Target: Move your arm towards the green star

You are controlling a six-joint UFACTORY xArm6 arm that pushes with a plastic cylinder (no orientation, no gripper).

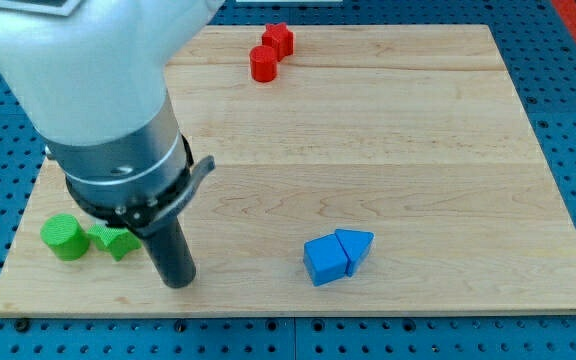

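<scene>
The green star (116, 241) lies near the board's bottom left corner, partly hidden behind my arm. A green cylinder (64, 238) sits just to its left, touching or nearly touching it. My tip (177, 281) rests on the board just right of the green star and slightly lower in the view, a small gap away. The rod rises from it into the large grey and white arm body that fills the view's top left.
A red cylinder (263, 64) and a red block (279, 39) sit together at the board's top middle. A blue cube (325, 259) and a blue triangular block (356, 246) touch each other at the bottom, right of centre. The wooden board (418, 150) lies on a blue pegboard.
</scene>
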